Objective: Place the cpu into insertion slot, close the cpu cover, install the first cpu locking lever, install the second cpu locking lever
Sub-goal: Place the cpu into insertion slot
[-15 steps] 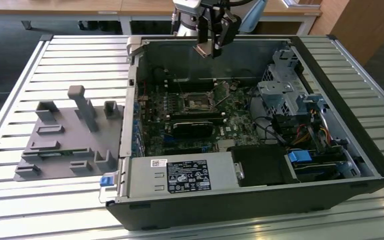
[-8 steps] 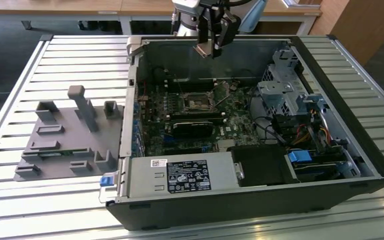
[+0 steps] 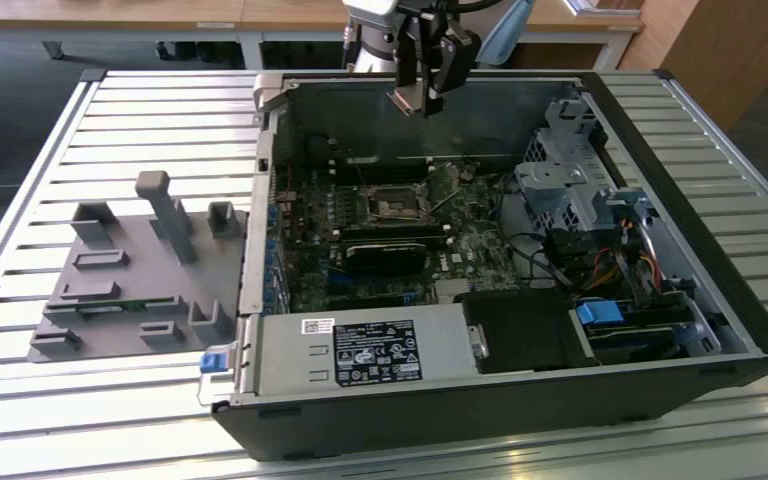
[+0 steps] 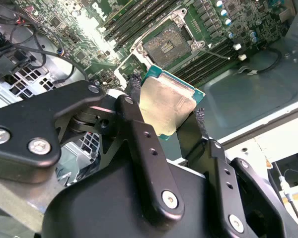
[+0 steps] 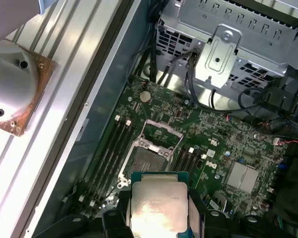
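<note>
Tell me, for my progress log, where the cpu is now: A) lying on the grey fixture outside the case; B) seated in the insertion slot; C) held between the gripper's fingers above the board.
C: the gripper clamps the cpu; the insertion slot lies bare.

arm: silver-grey robot arm (image 3: pixel 373 32), wrist pointing straight down | pincer: black two-fingered pincer (image 4: pixel 167 99) | fingers (image 4: pixel 135 114): clamped on opposite edges of small square silver-topped cpu (image 4: pixel 166 106) | height: held aloft
</note>
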Available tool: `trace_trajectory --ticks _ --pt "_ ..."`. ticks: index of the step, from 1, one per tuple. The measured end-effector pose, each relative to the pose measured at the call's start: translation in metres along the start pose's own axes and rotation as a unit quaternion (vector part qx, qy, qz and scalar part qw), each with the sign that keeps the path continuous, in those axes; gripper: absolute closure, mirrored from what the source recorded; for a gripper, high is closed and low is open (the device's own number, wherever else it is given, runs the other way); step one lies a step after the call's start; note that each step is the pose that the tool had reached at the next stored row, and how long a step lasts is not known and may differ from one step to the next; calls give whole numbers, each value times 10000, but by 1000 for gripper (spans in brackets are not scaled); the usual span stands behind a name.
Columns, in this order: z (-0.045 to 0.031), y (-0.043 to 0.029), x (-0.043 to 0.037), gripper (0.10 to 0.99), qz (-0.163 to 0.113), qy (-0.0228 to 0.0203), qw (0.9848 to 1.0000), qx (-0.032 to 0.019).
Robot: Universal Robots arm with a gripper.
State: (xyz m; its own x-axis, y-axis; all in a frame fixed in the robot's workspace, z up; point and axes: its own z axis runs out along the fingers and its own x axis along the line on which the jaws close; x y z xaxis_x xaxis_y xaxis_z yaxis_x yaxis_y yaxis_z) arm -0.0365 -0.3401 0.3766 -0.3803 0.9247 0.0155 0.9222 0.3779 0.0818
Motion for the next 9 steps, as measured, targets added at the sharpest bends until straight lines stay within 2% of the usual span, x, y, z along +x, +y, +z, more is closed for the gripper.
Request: trace_trajectory --ticks 9 --pt "1 0 0 545 97 -8 10000 -1"
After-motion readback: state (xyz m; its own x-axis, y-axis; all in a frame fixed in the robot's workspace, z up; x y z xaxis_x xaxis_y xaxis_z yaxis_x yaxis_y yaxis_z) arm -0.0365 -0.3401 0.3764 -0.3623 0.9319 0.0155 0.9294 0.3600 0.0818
